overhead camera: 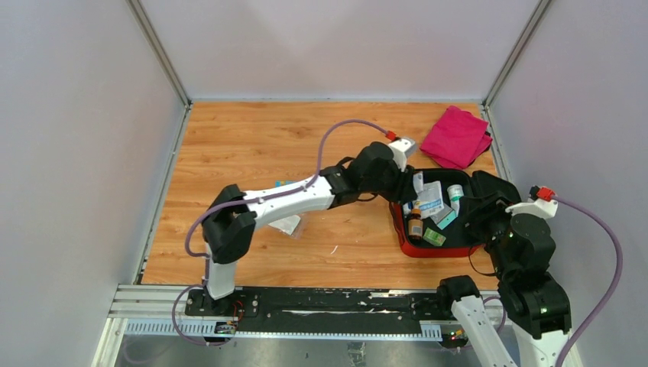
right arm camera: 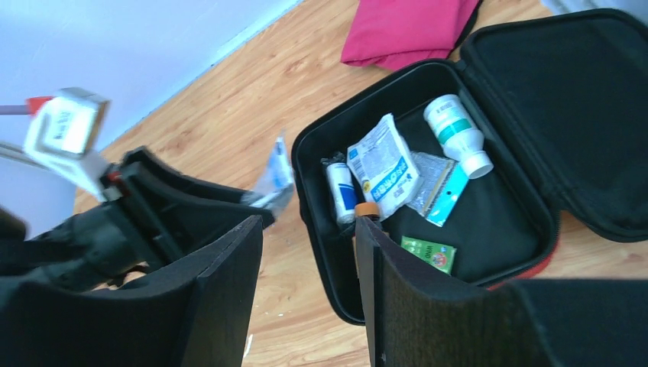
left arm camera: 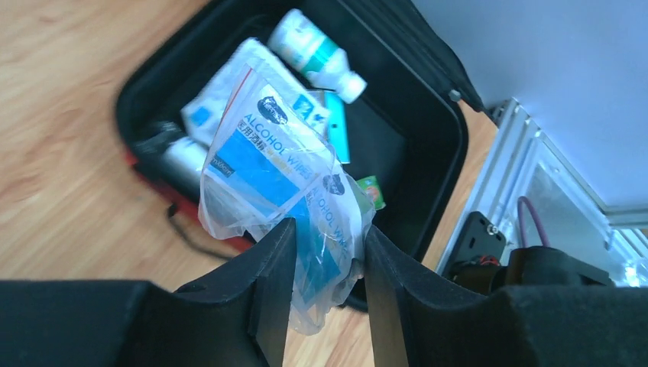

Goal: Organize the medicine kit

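The medicine kit [overhead camera: 439, 250] lies open at the right, red outside with black lining [right arm camera: 520, 229], lid flat to the right. Inside lie a white bottle [right arm camera: 455, 130], a white pouch [right arm camera: 384, 164], a green packet [right arm camera: 429, 252] and an amber bottle [overhead camera: 415, 224]. My left gripper [left arm camera: 328, 233] is shut on a clear bag of alcohol wipes [left arm camera: 267, 153], which hangs over the kit's far-left corner [overhead camera: 418, 182]. My right gripper [right arm camera: 309, 225] is open and holds nothing, hovering above the kit's right side, near the lid's hinge.
A magenta folded cloth [overhead camera: 457, 138] lies at the back right, beyond the kit. A clear packet [overhead camera: 286, 224] rests on the wooden table under the left arm. White walls close in the table's left, back and right sides.
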Robot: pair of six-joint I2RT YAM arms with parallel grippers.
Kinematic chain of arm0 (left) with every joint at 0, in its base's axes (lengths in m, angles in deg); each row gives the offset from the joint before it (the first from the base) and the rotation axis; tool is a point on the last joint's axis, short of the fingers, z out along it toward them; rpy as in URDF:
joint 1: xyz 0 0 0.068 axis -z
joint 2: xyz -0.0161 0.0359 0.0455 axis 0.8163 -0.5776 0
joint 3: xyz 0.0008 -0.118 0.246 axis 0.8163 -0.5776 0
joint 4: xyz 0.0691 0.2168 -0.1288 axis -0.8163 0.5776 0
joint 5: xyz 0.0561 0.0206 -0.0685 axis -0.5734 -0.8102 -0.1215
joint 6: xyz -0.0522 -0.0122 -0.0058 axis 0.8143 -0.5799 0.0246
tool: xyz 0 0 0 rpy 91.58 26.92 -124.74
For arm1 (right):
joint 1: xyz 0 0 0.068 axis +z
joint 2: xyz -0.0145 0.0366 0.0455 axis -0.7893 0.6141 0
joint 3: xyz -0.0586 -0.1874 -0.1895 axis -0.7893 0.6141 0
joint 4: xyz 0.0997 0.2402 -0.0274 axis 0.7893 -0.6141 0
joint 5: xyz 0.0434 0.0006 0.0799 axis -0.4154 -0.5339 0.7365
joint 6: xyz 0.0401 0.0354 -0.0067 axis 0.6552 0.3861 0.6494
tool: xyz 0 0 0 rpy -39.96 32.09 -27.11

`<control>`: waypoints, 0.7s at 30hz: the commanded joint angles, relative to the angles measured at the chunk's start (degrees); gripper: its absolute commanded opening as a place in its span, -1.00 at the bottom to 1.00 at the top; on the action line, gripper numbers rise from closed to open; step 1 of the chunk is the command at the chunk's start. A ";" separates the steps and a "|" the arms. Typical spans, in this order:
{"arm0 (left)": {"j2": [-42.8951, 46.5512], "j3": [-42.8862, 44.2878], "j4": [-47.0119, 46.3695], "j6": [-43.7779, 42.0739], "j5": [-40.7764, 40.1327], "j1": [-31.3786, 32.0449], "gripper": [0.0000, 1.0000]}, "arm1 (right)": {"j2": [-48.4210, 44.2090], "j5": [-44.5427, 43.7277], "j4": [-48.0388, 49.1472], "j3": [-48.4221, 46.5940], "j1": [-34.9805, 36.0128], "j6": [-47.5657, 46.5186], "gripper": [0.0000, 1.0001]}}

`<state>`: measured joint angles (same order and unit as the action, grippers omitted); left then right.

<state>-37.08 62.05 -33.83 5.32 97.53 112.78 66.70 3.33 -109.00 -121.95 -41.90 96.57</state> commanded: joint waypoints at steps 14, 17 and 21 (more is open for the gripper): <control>-15.51 16.84 1.27 -2.05 6.19 6.23 0.54 | -1.41 -3.52 -6.31 -1.04 -0.64 -4.09 0.06; -11.06 13.30 2.69 -3.69 2.51 6.06 0.59 | -1.17 -2.99 -6.05 -0.41 -0.64 -3.39 0.06; -2.97 3.89 3.62 -3.04 -3.73 4.00 0.60 | -1.07 -2.20 -5.25 0.73 -0.64 -2.60 0.06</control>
<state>-48.84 72.41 -31.91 3.16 99.89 118.53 65.56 0.69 -114.05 -122.63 -41.90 93.38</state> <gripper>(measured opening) 0.796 0.531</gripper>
